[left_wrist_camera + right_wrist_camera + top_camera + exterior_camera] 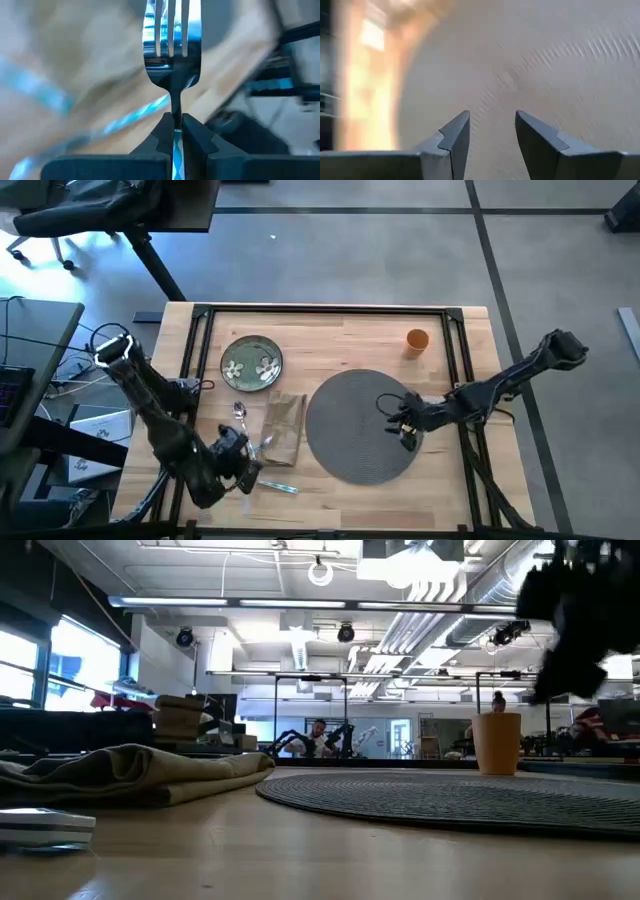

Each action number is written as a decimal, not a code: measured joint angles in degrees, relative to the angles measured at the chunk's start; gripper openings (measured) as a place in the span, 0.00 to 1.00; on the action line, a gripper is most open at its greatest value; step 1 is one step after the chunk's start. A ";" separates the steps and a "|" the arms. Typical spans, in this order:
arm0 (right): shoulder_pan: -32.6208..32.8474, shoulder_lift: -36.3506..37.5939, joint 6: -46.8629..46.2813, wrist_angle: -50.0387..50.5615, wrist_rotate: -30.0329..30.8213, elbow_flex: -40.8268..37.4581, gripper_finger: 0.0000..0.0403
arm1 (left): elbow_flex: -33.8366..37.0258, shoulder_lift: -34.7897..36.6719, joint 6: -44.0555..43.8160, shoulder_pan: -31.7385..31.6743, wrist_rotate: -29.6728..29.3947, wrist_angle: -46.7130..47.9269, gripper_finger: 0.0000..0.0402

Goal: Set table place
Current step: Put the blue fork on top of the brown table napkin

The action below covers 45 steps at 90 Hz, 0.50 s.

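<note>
A shiny metal fork [172, 45] with a pale handle stands pinched between the closed jaws of the left gripper [175, 131], near the front edge of the light butcher-block wooden desk [340, 325]. Just beside it lie a crumpled beige cloth napkin [284, 427] and a metal spoon [240, 416], with the small green floral plate [252, 363] behind them. The right gripper [492, 131] hovers over the round grey woven mat [355, 430], jaws parted and empty. The small orange cup [417, 340] stands beyond the mat.

One mat [363, 425], one plate [252, 364], one cup [417, 340], one napkin [284, 428], one fork [172, 45], one spoon [240, 415]
</note>
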<state>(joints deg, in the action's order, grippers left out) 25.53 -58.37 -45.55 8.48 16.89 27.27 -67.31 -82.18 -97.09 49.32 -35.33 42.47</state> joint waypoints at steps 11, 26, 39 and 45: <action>-1.66 0.98 8.68 -15.32 -1.15 0.10 0.35 | 0.00 0.82 17.89 -5.53 -1.63 -9.31 0.00; -5.90 -1.40 14.45 -26.19 -5.13 0.13 0.42 | 0.02 -0.29 39.18 -12.90 4.12 -22.44 0.00; -9.86 -5.36 14.77 -33.84 -11.33 0.11 0.53 | 0.04 -1.62 53.09 -18.63 9.74 -31.07 0.00; -10.98 -8.21 16.51 -39.68 -13.71 0.08 0.57 | 0.18 -2.87 58.41 -21.65 14.75 -36.29 0.00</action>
<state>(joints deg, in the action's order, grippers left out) 14.55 -66.58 -29.04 -31.20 3.18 27.35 -67.13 -85.05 -38.68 27.67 -20.58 6.18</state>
